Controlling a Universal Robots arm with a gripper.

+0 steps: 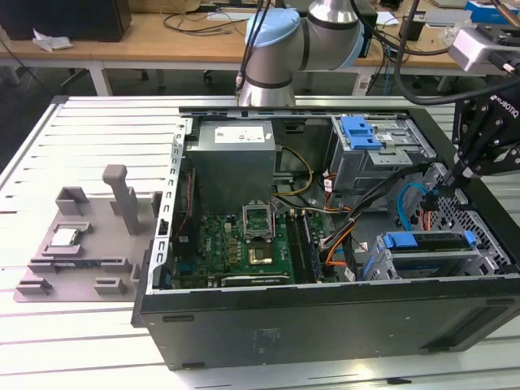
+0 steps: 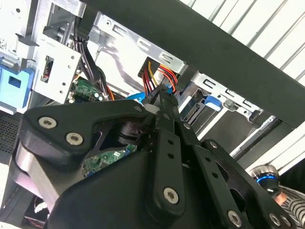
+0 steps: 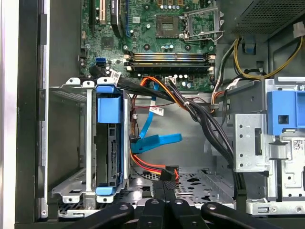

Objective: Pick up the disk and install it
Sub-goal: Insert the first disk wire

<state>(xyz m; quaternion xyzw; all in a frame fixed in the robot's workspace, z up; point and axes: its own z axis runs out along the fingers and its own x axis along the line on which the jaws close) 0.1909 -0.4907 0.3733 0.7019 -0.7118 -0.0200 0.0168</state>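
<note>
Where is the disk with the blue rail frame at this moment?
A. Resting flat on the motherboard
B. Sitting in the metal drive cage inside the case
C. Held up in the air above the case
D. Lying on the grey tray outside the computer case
B: the disk stands in the metal drive cage inside the case in the first wrist view; the exterior view shows it there too.

No legible text or labels

Overhead exterior, wrist views inside case (image 1: 325, 317)
</note>
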